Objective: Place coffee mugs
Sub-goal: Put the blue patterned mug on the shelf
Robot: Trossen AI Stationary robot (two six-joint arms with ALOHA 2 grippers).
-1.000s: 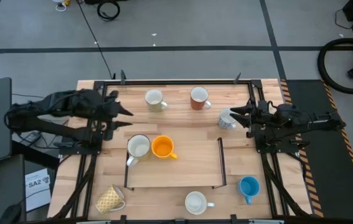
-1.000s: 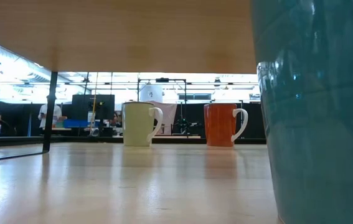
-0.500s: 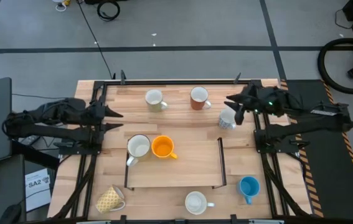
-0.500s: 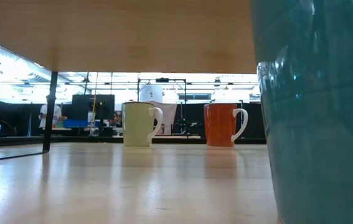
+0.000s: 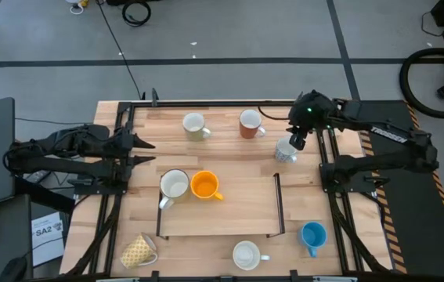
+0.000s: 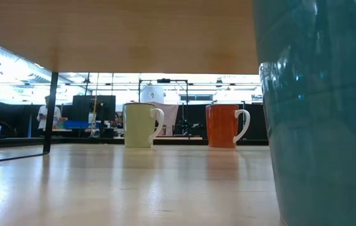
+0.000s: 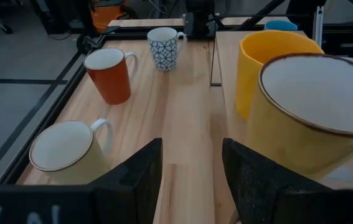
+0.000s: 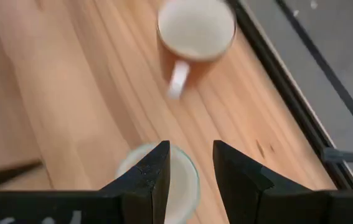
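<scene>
Several coffee mugs are on the wooden table [image 5: 237, 168], all upright but the yellow patterned one, which lies on its side. They are a cream one [image 5: 194, 125], a reddish-brown one [image 5: 250, 124], a white blue-patterned one [image 5: 284, 151], a cream one [image 5: 174, 185] beside an orange one [image 5: 204, 186], a yellow patterned one [image 5: 138, 251], a white one [image 5: 247, 254] and a blue one [image 5: 312, 235]. My right gripper [image 5: 294, 142] hangs open, slanting down well above the blue-patterned mug's rim [image 8: 179, 186]. My left gripper [image 5: 149, 147] waits open at the table's left edge, pointing toward the cream mug [image 7: 313, 112] and the orange mug [image 7: 269, 62].
A raised wooden shelf on black wire legs stands on the table's middle, with the cream and orange mugs at its far left corner. Black rails [image 5: 222, 103] run along the table's edges. In the low view the blue mug [image 6: 319, 113] fills the right side.
My right arm has swung toward the table's far edge, and its gripper has sunk and tipped from nearly level to slanting down over the blue-patterned mug. My left gripper has drawn back toward the table's left edge and sunk a little, then kept still. No mug has moved.
</scene>
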